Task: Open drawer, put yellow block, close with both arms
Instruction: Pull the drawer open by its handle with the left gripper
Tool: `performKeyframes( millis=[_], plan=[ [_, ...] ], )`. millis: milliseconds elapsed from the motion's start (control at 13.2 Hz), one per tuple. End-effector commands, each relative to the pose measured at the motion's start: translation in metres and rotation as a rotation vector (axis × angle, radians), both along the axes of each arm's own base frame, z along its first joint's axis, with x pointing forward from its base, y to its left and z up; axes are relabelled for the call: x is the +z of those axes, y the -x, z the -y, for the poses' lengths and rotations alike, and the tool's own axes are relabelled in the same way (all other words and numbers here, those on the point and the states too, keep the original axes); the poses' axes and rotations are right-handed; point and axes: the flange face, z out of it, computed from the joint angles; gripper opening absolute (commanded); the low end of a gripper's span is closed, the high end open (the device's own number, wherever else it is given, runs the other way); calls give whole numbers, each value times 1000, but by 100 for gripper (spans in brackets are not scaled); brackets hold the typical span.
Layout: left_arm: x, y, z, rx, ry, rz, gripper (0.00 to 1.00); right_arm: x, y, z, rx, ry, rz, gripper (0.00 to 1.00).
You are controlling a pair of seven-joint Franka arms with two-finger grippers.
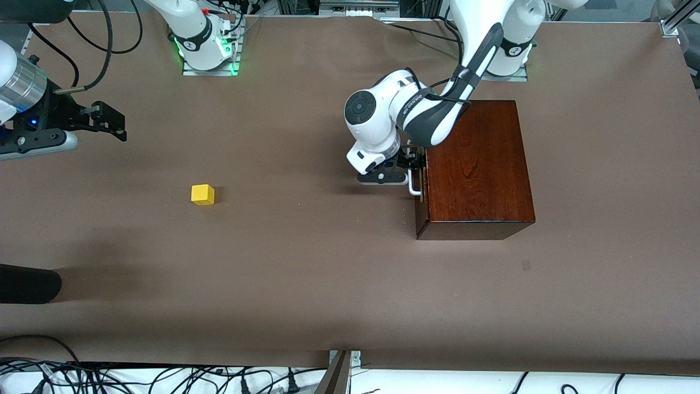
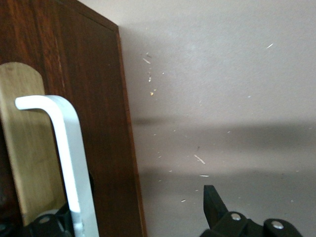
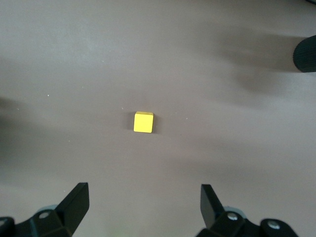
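The dark mahogany box (image 1: 476, 164) stands toward the left arm's end of the table, with its drawer (image 1: 421, 216) shut. The drawer front (image 2: 94, 98) and its white bar handle (image 1: 414, 183) face the right arm's end. My left gripper (image 1: 411, 161) is at the handle. In the left wrist view the handle (image 2: 66, 158) runs between the spread fingers of the open left gripper (image 2: 133, 212), close to one of them. The yellow block (image 1: 203, 194) lies on the table toward the right arm's end. My right gripper (image 1: 112, 123) is open and empty in the air; its wrist view shows the block (image 3: 143, 122) ahead of the gripper (image 3: 143, 197).
A black rounded object (image 1: 27, 284) lies at the table's edge at the right arm's end, nearer the front camera than the block; it also shows in the right wrist view (image 3: 305, 54). Cables (image 1: 164, 377) hang along the table's near edge.
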Motion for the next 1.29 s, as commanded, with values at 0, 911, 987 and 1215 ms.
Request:
performKeyframes(
  millis=[0,911,987,1215],
  plan=[
    [-1,10,29,10,45,74,100,1,-4,3,-2,2,-10,100],
    [5,8,81,62,181,101,100,0,-5,6,-8,2,-10,100],
    [7,7,82,63,185,103,100,1,-6,6,-8,2,-7,100],
    [17,6,87,72,210,104,100,0,-6,6,-8,2,-7,100]
  ],
)
